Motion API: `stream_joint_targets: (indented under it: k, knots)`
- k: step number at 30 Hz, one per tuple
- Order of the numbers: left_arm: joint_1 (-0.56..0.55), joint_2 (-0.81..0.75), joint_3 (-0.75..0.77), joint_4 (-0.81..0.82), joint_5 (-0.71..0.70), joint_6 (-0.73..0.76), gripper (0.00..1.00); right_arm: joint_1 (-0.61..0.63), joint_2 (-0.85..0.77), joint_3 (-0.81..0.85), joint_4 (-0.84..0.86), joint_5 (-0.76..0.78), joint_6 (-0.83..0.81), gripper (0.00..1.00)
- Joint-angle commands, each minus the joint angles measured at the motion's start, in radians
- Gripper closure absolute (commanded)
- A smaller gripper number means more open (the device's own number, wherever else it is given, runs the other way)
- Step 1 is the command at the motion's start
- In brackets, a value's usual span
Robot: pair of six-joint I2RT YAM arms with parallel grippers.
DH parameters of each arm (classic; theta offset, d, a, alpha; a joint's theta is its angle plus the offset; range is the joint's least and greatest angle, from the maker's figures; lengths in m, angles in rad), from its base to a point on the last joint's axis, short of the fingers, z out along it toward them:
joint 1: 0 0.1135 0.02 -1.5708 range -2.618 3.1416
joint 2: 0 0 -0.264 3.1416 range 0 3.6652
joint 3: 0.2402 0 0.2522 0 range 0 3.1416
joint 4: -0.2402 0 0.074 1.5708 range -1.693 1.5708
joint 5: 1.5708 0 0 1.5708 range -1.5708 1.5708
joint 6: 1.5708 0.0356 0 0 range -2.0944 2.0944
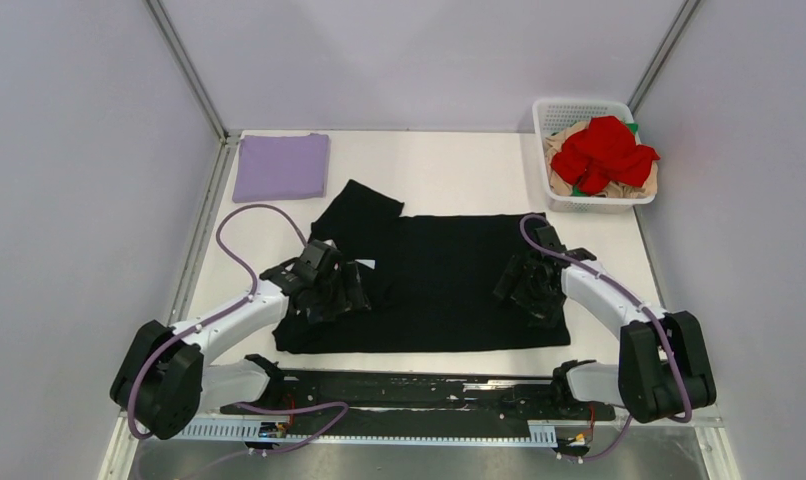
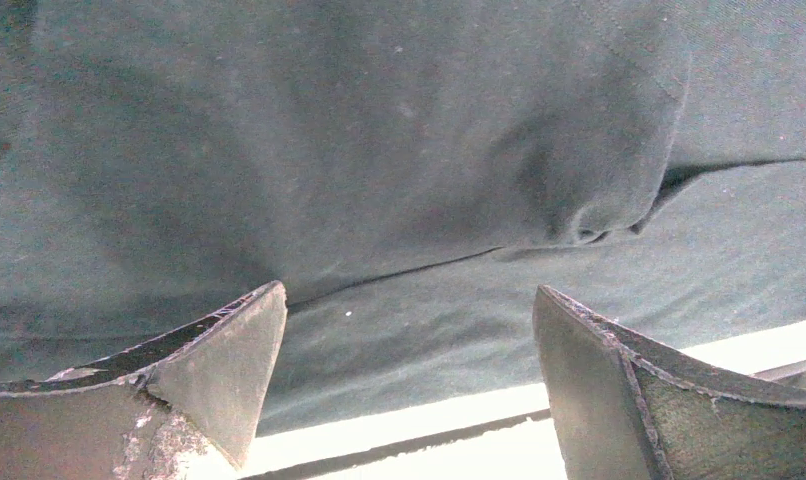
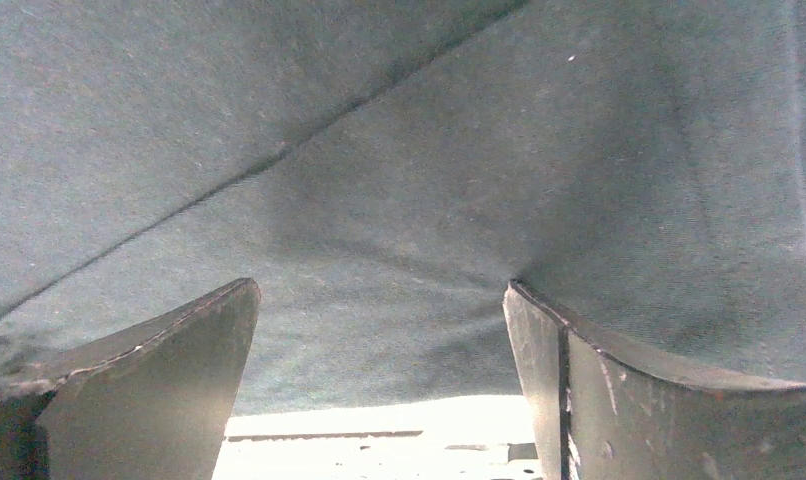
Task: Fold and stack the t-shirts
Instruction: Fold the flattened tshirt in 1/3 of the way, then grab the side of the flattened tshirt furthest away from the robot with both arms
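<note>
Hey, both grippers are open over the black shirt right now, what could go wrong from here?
1. Layers overlap by the left gripper; it might pinch only one layer of the black t-shirt, bunching the fold.
2. The far left sleeve lies skewed and could fold in crooked.

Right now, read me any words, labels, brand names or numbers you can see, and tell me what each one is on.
No text can be read in any view.
Small white neck label on the black t-shirt: too small to read.
Lavender t-shirt and white basket: no print visible.
Wrist views: only plain black cloth, no markings.
</note>
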Motion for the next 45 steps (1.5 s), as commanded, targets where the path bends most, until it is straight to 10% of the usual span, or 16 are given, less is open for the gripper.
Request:
stream_joint_targets:
  k: [1, 9, 30, 45]
  knots:
    - [-0.001, -0.046, 0.101, -0.088, -0.063, 0.037, 0.0, 0.003, -0.073, 0.063, 0.006, 0.066, -0.013, 0.0]
    - [0.007, 0.06, 0.414, -0.11, -0.258, 0.166, 0.0, 0.001, -0.145, 0.216, 0.12, 0.221, -0.086, 0.0]
    - [0.273, 1.197, 1.615, -0.271, -0.286, 0.455, 0.0, -0.1, 0.084, 0.312, 0.179, 0.262, -0.171, 0.0]
    - [0.272, 1.286, 1.598, -0.269, -0.216, 0.471, 0.35, -0.114, 0.116, 0.298, 0.199, 0.279, -0.156, 0.0]
